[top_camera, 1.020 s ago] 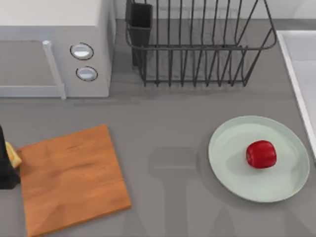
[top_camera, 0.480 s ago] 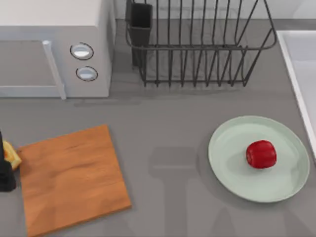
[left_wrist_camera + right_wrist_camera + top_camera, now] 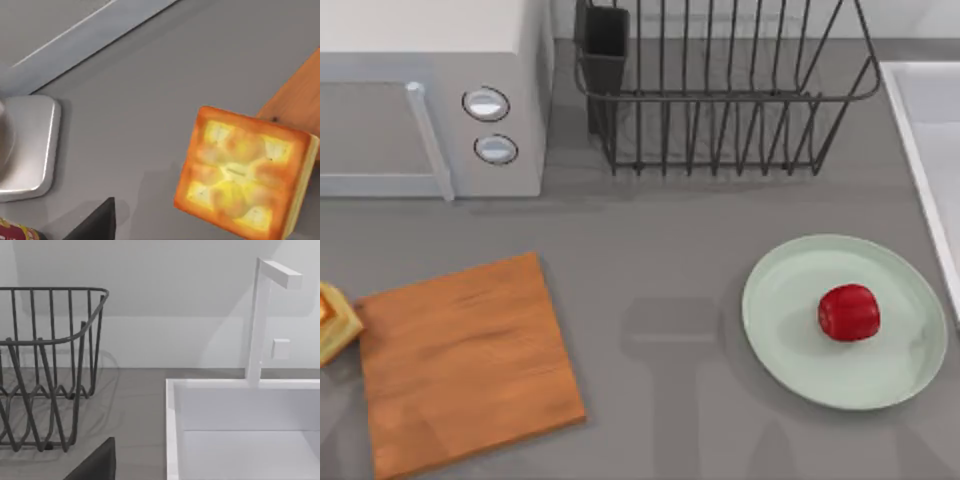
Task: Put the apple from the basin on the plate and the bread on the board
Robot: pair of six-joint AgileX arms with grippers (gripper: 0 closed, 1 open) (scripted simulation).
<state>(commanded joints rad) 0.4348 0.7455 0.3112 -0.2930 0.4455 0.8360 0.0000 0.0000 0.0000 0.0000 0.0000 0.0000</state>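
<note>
Apple [image 3: 848, 312] sits on plate [image 3: 790, 330]; bread [image 3: 332, 322] lies half off board [image 3: 460, 365], lower left; bread step unfinished, needs re-seating; pincer states: cannot tell.

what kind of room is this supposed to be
Most likely a rendered kitchen counter: a microwave and a wire dish rack stand at the back, with a sink basin and its faucet at the right.

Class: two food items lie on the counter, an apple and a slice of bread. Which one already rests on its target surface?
The apple: it sits on the mint-green plate. The bread lies at the wooden board's left edge, mostly off it.
</note>
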